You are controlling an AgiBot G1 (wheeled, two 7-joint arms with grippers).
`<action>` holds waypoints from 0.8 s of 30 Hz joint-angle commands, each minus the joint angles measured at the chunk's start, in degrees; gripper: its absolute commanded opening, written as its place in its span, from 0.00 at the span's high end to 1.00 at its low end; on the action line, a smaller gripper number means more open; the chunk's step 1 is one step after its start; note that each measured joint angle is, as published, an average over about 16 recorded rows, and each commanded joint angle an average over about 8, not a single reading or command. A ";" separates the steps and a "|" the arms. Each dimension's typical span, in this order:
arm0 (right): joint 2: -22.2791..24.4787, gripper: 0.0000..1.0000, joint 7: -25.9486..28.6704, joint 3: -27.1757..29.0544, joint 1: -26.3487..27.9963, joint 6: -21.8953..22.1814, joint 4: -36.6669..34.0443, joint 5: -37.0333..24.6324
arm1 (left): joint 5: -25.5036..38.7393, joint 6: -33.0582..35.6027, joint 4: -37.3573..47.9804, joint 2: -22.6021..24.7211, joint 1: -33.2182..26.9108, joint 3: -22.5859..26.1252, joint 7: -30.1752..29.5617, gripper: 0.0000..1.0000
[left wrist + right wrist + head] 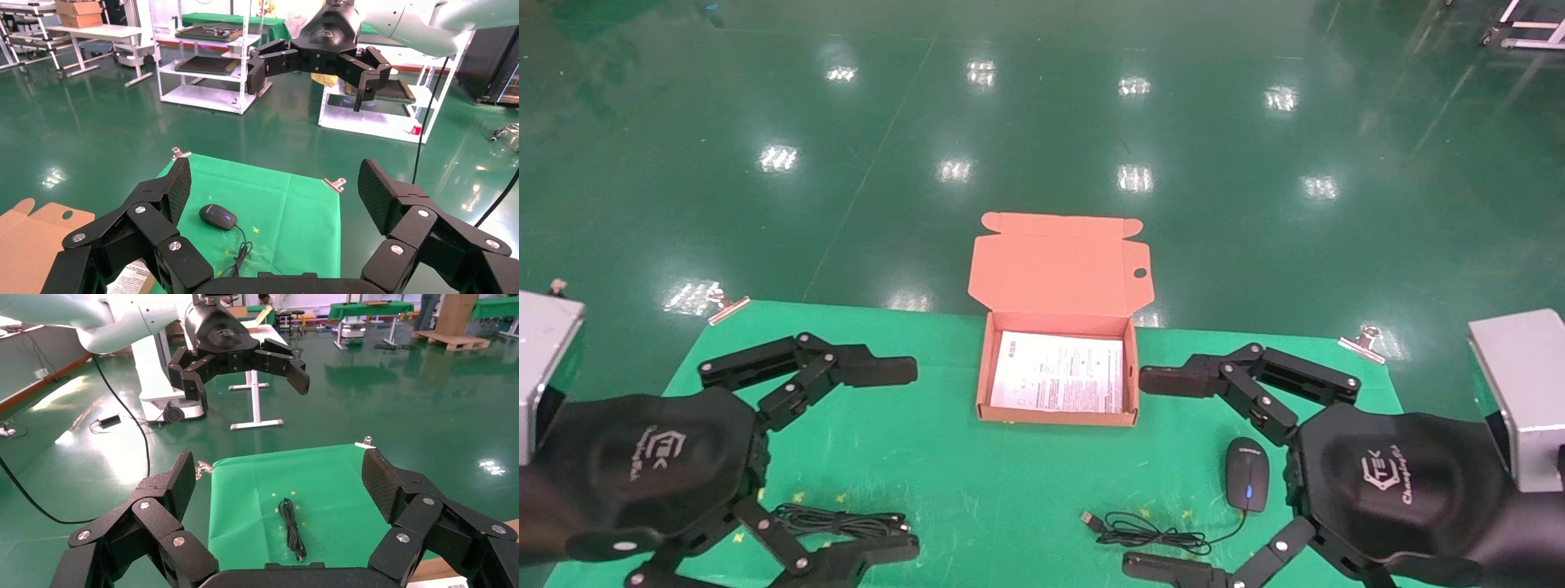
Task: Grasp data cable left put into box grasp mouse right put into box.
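Both claws are spread wide and hold nothing. We log the left gripper (pixel 878 461) at lower left of the head view, fingers splayed above the green table cover (pixel 944 482), one finger high, the other low near the frame's bottom edge. Between those fingers lies the data cable (pixel 842 521), a narrow black bundle with its long axis running left to right across the frame, small plug end toward the right; nothing touches it.

We log the right gripper (pixel 1152 474) at lower right, equally wide open and empty. Just beside its palm lies the mouse (pixel 1247 474), long axis running up-down in the frame, blue-lit wheel visible, nose toward the bottom edge. Its thin cord (pixel 1164 535) trails left in loose loops to a USB plug (pixel 1089 518).

At centre frame the box (pixel 985 384) sits open between the two claws, lid flap standing up at its far side, a printed sheet (pixel 1058 382) lying flat inside.
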 commanded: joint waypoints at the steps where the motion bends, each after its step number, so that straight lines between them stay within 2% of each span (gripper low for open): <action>1: -0.03 0.00 0.07 -0.02 0.02 -0.09 -0.02 0.09 | -0.17 -0.03 0.00 -0.04 0.11 -0.11 0.07 0.00; 6: 0.25 0.00 -0.45 -0.10 0.12 0.80 0.38 -1.30 | 2.28 0.64 -0.51 0.38 -1.40 1.26 -0.31 0.00; 10: 0.62 0.00 -1.28 -1.49 1.84 0.81 2.07 -5.92 | 7.03 1.28 -0.96 0.93 -4.18 3.66 -1.42 0.00; 17: -0.69 0.00 -4.66 -6.71 9.03 -1.47 3.88 -19.71 | 18.32 2.20 -1.73 2.25 -10.16 8.90 -3.45 0.00; 24: -4.98 0.00 -10.82 -15.50 17.72 -3.29 4.32 -37.23 | 34.04 2.97 -2.59 5.51 -17.00 16.44 -3.59 0.00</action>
